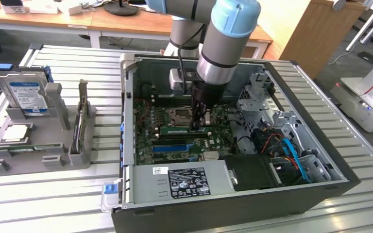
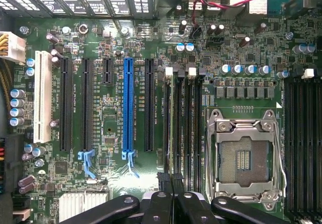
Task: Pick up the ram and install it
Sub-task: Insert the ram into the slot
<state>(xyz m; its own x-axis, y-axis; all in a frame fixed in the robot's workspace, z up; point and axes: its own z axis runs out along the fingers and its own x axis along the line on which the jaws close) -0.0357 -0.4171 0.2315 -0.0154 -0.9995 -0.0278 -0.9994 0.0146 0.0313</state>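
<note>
1. Reaching straight down into the open case (image 1: 342, 180), the gripper (image 1: 198, 127) is set over the memory slots (image 2: 183, 133) beside the empty socket (image 1: 181, 115), so that its tips line up with the run of a slot.
2. The gripper's fingers are drawn close together, almost shut; in the wrist view the gripper (image 2: 171, 182) is seen with only a slit between its tips, directly above one slot.
3. The ram (image 1: 177, 130) is seen in the exterior view as a green strip lying along the slots, on edge, right at the gripper's tips.
4. Whether the ram is pinched, pressed from above or merely neared cannot be told (the tips hide the contact).
5. A narrow grip is judged to suit a thin board: it is kept upright and square to the slot.
6. The tray (image 1: 18, 167) with a drive (image 1: 27, 94) is left well apart on the counter (image 1: 44, 206), at the exterior view's left.
</note>
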